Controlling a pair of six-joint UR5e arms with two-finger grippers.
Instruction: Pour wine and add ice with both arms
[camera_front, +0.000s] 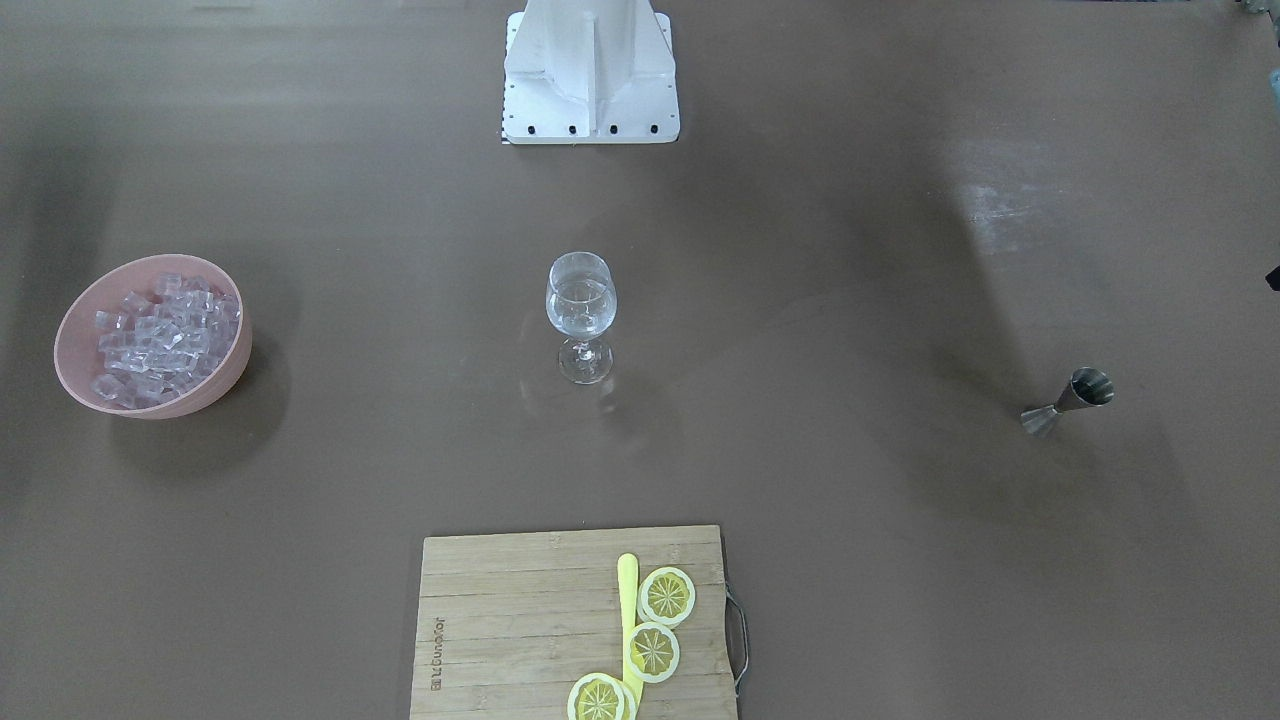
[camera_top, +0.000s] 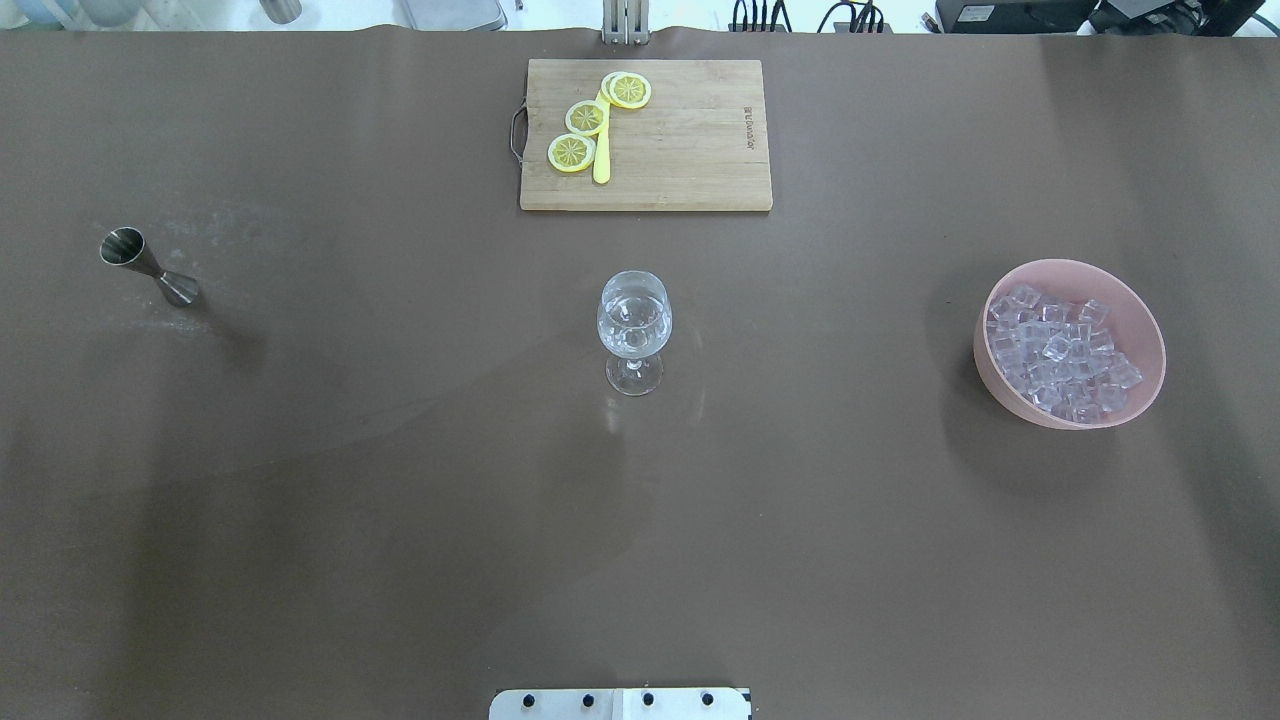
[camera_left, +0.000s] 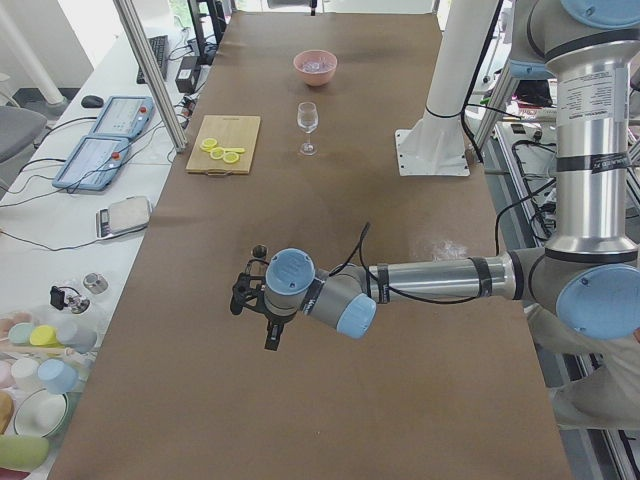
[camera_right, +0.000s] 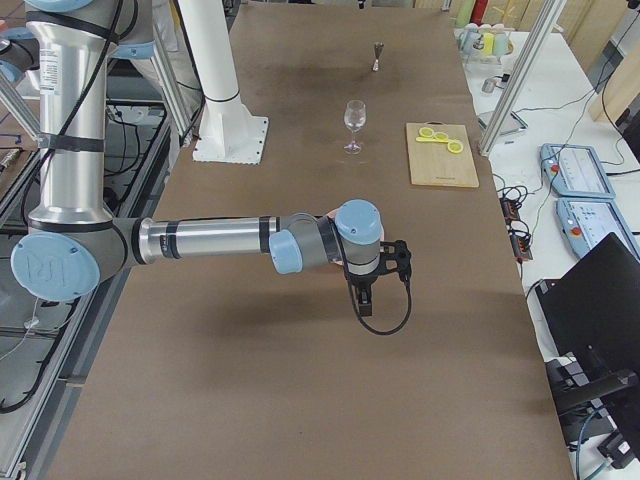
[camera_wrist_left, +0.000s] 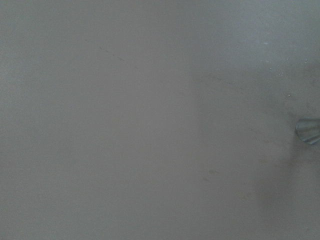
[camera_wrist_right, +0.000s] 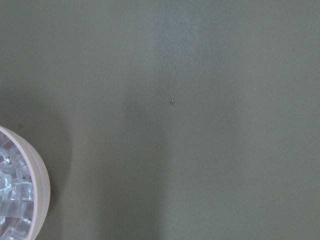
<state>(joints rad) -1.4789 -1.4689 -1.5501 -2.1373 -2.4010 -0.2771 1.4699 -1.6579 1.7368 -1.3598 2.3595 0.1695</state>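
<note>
A clear wine glass (camera_front: 581, 315) stands upright mid-table, also in the overhead view (camera_top: 633, 330); it seems to hold a little clear liquid. A steel jigger (camera_front: 1070, 400) stands on the robot's left (camera_top: 148, 266). The ice (camera_front: 160, 335) fills a pink bowl (camera_front: 70, 330) on the robot's right (camera_top: 985, 350). My left gripper (camera_left: 271, 338) hangs over the table near the jigger; the jigger's edge shows in the left wrist view (camera_wrist_left: 307, 131). My right gripper (camera_right: 365, 302) hangs beside the bowl (camera_wrist_right: 40, 185). I cannot tell whether either is open or shut.
A wooden cutting board (camera_top: 690, 140) with three lemon slices (camera_top: 586, 118) and a yellow knife (camera_top: 601, 160) lies at the far edge, beyond the glass. The white base block (camera_front: 590, 90) stands at the robot's side.
</note>
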